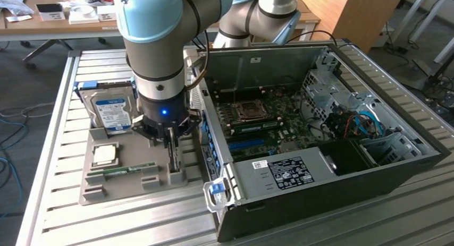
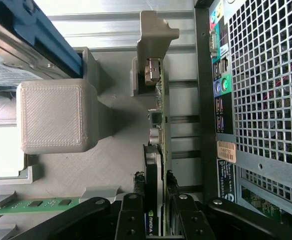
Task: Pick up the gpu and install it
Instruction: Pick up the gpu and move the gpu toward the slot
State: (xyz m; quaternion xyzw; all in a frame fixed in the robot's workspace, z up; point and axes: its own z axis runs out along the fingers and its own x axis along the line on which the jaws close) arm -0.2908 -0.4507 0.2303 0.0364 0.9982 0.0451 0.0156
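Slatted metal table (image 1: 142,219) bearing a grey holder tray (image 1: 135,150) and, at the exterior view's right, an open computer case (image 1: 397,171). The gripper (image 2: 156,185) is closed on the gpu (image 2: 159,100), one finger on each face. The card stands on edge in the tray's slotted posts, beside the case, apparently so that its thin faces can be pinched from above.
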